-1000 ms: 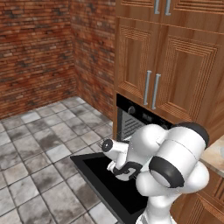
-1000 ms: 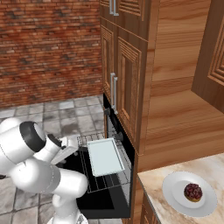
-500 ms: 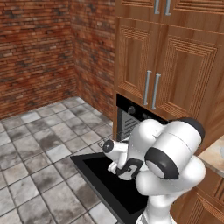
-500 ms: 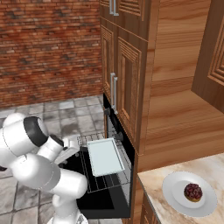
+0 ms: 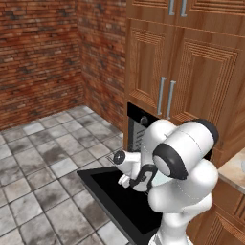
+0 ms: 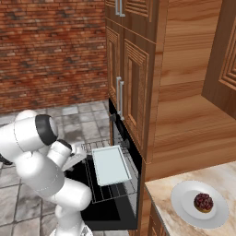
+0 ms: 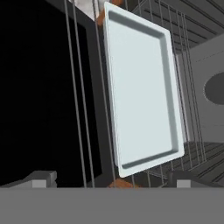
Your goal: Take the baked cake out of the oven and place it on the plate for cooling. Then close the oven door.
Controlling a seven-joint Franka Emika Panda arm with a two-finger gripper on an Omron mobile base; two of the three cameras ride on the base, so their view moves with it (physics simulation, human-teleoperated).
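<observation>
The fingers [image 7: 109, 177] stand spread and hold nothing, poised just before the pale tray [image 7: 142, 89]. This tray lies on a wire rack [image 6: 108, 177] drawn out over the lowered oven door [image 5: 119, 201]. The cake [image 6: 203, 202] already sits on the plate [image 6: 184, 209], on the surface to the right. Risk: with rack and tray protruding, closing the door would jam against them; a careless push could tip the tray off.

Glossy white arm [image 5: 184, 158], dark joints
</observation>
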